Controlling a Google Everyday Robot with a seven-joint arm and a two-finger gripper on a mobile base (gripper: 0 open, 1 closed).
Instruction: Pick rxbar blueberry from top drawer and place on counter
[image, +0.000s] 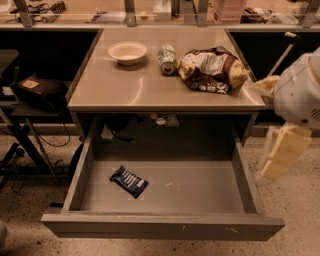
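The rxbar blueberry (129, 181), a small dark navy bar with pale lettering, lies flat on the floor of the open top drawer (165, 226), in its left half. The counter (150, 87) is the tan tabletop above the drawer. My gripper (280, 152) hangs at the right edge of the view, outside the drawer's right wall and above counter height, well to the right of the bar. It holds nothing that I can see.
On the counter stand a white bowl (127, 52), a can on its side (167, 58) and a large brown-and-white chip bag (212, 70). A black bag (37, 91) and cables sit on a stand to the left. A shelf with clutter runs behind.
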